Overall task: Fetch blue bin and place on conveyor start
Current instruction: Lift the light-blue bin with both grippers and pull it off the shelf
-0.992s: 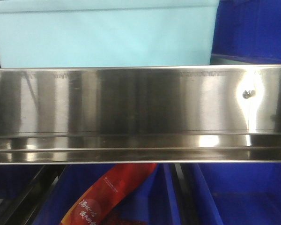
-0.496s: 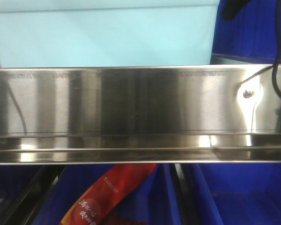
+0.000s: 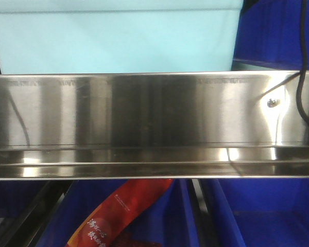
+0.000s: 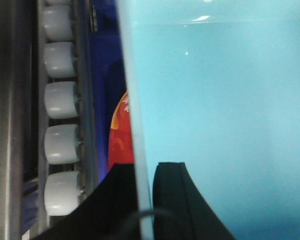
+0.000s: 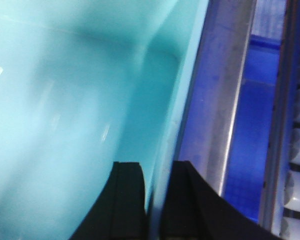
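Note:
The blue bin, a pale cyan tub, stands on the upper shelf behind a stainless-steel rail. In the left wrist view my left gripper is shut on the bin's left rim, one black finger outside the wall and one inside. In the right wrist view my right gripper is shut on the bin's right rim in the same way. The bin's inside looks empty. Neither gripper shows in the front view. The conveyor start is out of view.
Dark blue crates stand right of the bin and on the shelf below. A red packet lies in a lower crate. A black cable hangs at the right. White rollers run along the left.
A black cable has come into the front view at the right. A dark arm part showed at the top right half a second ago and is now almost out of frame. The bin has barely shifted.

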You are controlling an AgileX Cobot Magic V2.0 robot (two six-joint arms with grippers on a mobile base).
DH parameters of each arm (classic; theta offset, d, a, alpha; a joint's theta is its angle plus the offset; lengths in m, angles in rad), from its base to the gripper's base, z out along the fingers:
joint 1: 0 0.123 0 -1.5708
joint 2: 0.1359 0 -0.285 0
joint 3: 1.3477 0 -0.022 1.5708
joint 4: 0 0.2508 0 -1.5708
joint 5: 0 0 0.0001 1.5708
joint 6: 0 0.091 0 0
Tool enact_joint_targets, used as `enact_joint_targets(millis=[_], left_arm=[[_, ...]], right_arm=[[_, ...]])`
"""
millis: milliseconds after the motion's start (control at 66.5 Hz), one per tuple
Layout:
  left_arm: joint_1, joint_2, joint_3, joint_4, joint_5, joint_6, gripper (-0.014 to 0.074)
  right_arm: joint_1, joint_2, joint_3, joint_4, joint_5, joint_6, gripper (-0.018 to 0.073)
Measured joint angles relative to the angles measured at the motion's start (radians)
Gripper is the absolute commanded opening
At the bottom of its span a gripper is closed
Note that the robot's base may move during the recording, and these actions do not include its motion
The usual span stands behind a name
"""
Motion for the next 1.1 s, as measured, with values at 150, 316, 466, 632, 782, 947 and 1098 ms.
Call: enact_joint_targets(millis=[150,316,466,632,782,947,1098], left_arm=[[0.000,-0.007,0.000,0.000,0.012,0.000,-0.0111],[0.000,-0.077,0.000,-0.002,0.037,0.000,-0.0111],[0.000,-0.194,0.000,-0.006,0.049,0.000,-0.0111],[0.000,-0.338,0.000,-0.017,0.051,-0.002,-0.0111],[0.000,-0.430,0.000,-0.036,0.055,-0.002,-0.0111],[0.000,-0.454,0.000,-0.043,0.057,-0.002,-0.0111],[0.000,-0.451,0.000,-0.043,0.059,-0.002,-0.0111]], right_arm=[[0.000,-0.002,0.000,-0.002,0.004,0.000,-0.0151],[0.000,-0.063,0.000,0.007,0.020,0.002,-0.0151],[0.008,-0.175,0.000,0.017,0.020,0.006,-0.0151],[0.023,-0.307,0.000,0.029,0.020,0.010,-0.0151],[0.038,-0.396,0.000,0.036,0.022,0.012,-0.0151],[0.040,-0.421,0.000,0.043,0.022,0.012,-0.0151],[0.040,-0.421,0.000,0.043,0.024,0.012,-0.0151]])
